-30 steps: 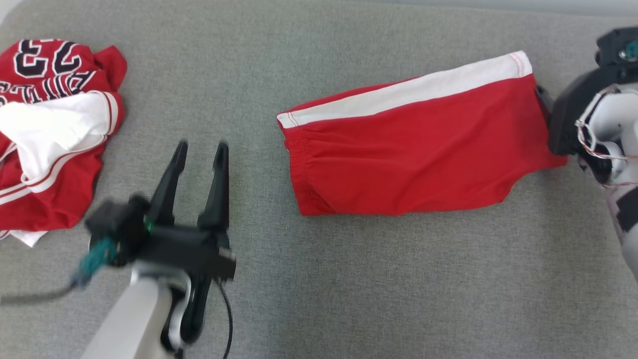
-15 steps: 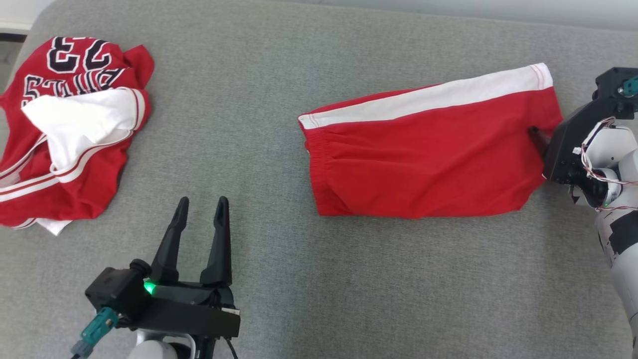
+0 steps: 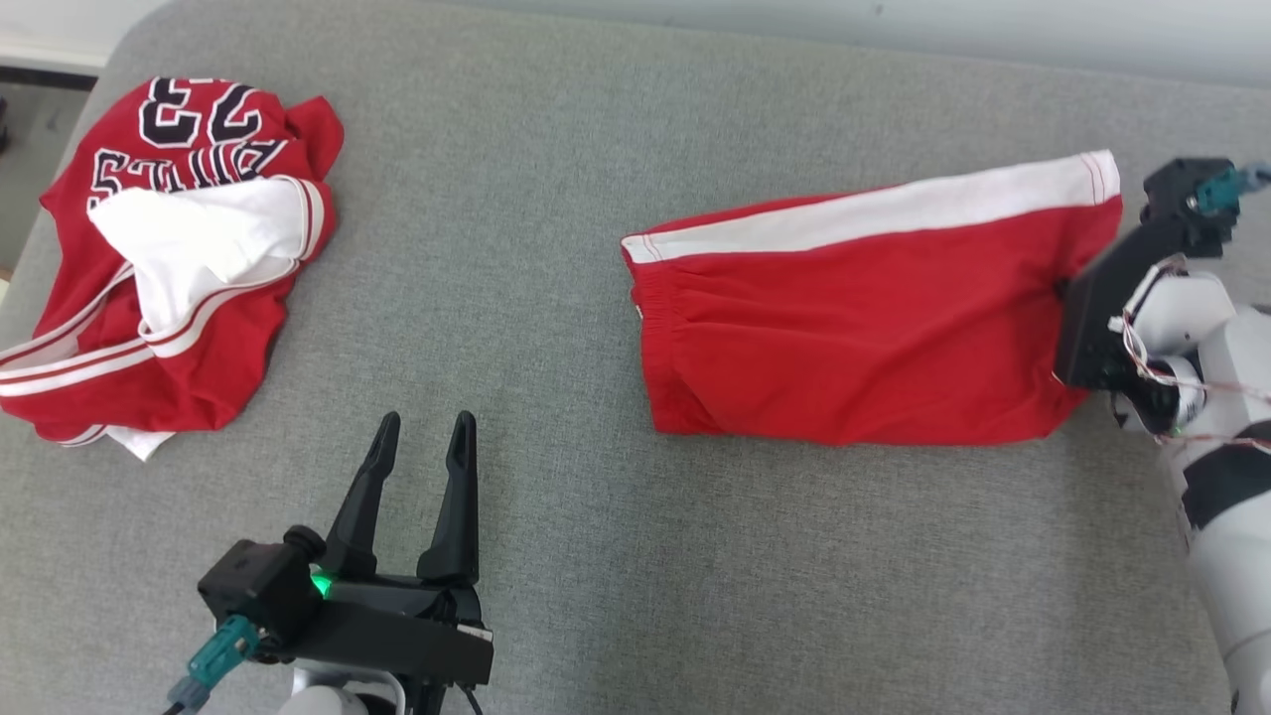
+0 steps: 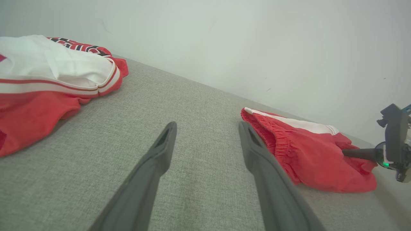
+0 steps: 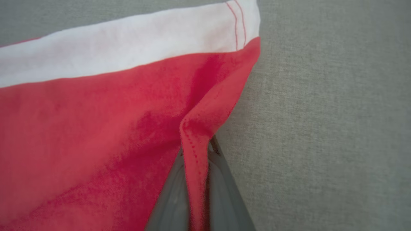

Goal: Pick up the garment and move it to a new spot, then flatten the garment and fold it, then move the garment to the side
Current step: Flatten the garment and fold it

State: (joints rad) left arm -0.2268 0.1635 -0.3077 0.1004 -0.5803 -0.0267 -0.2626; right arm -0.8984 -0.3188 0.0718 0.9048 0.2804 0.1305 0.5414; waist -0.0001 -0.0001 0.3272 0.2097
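The garment [image 3: 864, 328] is a pair of red shorts with a white side stripe, lying folded flat at the right on the grey cushion. Its right hem is pinched in my right gripper [image 3: 1067, 288], which is shut on it. In the right wrist view a ridge of red cloth [image 5: 96, 122] rises between the fingers of that gripper [image 5: 197, 147]. My left gripper [image 3: 427, 422] is open and empty at the lower left, apart from the garment. In the left wrist view its fingers [image 4: 208, 125] frame bare cushion, with the garment [image 4: 308, 157] to their right.
A crumpled red and white jersey [image 3: 179, 268] lies at the far left, also seen in the left wrist view [image 4: 48, 83]. The grey cushion [image 3: 556, 199] spreads between the two garments. A pale wall [image 4: 224, 38] stands behind, and the cushion's corner rounds off at upper left.
My right gripper has shut on the garment's right hem. The left gripper has drawn back toward me. The camera has moved, shifting the whole picture to the right.
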